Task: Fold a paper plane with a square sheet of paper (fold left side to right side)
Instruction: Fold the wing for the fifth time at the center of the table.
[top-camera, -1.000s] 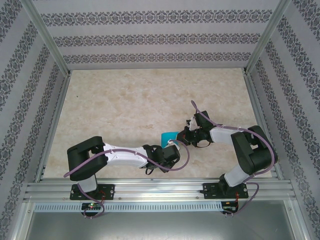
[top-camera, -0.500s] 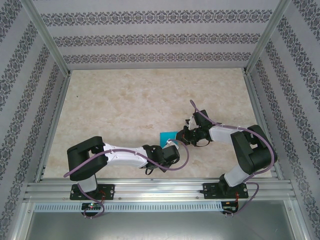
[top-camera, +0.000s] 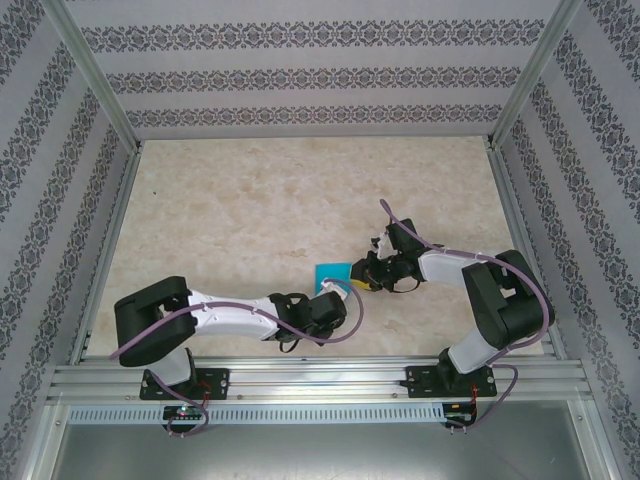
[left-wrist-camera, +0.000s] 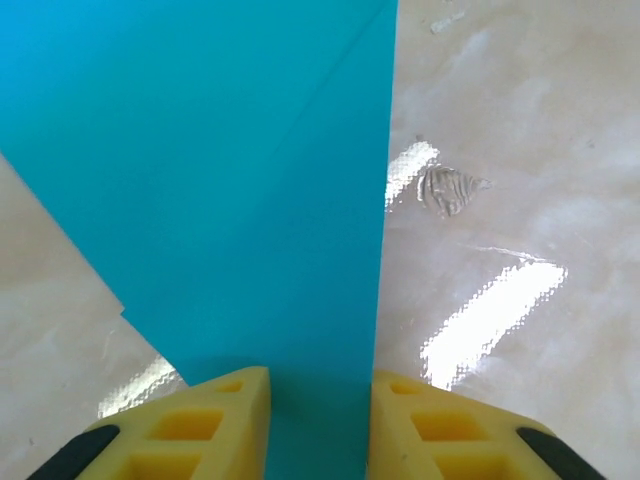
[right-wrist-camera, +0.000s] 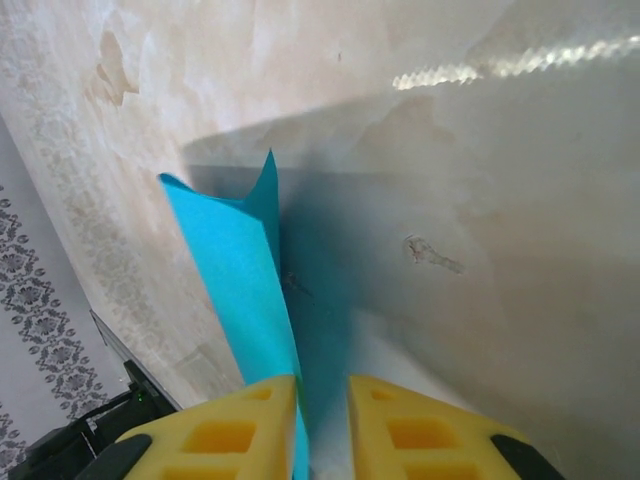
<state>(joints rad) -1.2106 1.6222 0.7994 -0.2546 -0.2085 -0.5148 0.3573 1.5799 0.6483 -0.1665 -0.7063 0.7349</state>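
The teal-blue square sheet of paper (top-camera: 331, 272) lies near the middle of the marble table, between the two grippers. It is folded and shows straight creases. In the left wrist view the paper (left-wrist-camera: 250, 180) narrows toward my left gripper (left-wrist-camera: 320, 420), whose yellow fingers (left-wrist-camera: 220, 420) stand apart over its near end with a clear gap between them. In the right wrist view a flap of the paper (right-wrist-camera: 235, 270) stands on edge against the inner face of one finger. My right gripper (right-wrist-camera: 322, 420) is slightly open, its other finger clear of the paper.
Aluminium rails (top-camera: 320, 380) run along the table's near edge, and frame posts and patterned walls close in the other sides. A small stain (left-wrist-camera: 450, 188) marks the table just right of the paper. Open marble tabletop (top-camera: 250, 190) stretches behind and to the left.
My right gripper has gone from shut to slightly open, letting go of the paper. The left gripper's fingers have drawn closer together, its arm has moved a little to the left, and the paper has shifted slightly left.
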